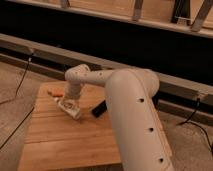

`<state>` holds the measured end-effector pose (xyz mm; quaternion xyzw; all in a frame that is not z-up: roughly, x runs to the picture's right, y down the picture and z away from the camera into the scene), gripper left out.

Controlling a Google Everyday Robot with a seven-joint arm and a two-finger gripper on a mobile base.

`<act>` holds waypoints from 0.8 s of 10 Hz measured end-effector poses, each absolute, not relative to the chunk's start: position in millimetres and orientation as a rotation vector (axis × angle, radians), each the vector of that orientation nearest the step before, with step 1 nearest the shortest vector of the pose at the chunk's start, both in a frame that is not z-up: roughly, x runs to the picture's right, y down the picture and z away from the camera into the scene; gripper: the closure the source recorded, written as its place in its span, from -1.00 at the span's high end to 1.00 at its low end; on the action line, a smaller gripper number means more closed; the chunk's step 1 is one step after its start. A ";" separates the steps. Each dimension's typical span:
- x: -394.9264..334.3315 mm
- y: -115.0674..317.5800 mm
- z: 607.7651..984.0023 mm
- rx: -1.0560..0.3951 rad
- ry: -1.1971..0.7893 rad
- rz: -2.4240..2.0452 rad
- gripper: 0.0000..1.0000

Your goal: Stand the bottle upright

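The bottle (70, 109) is small and pale with a white label. It lies tilted on the wooden table (65, 140), left of the middle. My gripper (69, 101) hangs at the end of the white arm (125, 100), comes down from above and sits right on the bottle's upper end. The arm hides part of the bottle.
A thin orange stick (55, 93) lies just behind and left of the bottle. A flat black slab (99, 108) lies to its right, close by. A dark wall and rails run behind the table. Cables trail on the floor at left and right.
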<state>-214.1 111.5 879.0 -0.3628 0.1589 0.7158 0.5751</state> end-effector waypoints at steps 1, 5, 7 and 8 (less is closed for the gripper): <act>-214.4 115.2 874.1 -0.859 0.381 1.697 0.30; -212.0 129.9 852.2 -0.924 0.418 1.792 0.30; -211.3 131.7 846.7 -0.967 0.420 1.833 0.30; -212.7 132.5 844.9 -0.995 0.420 1.860 0.30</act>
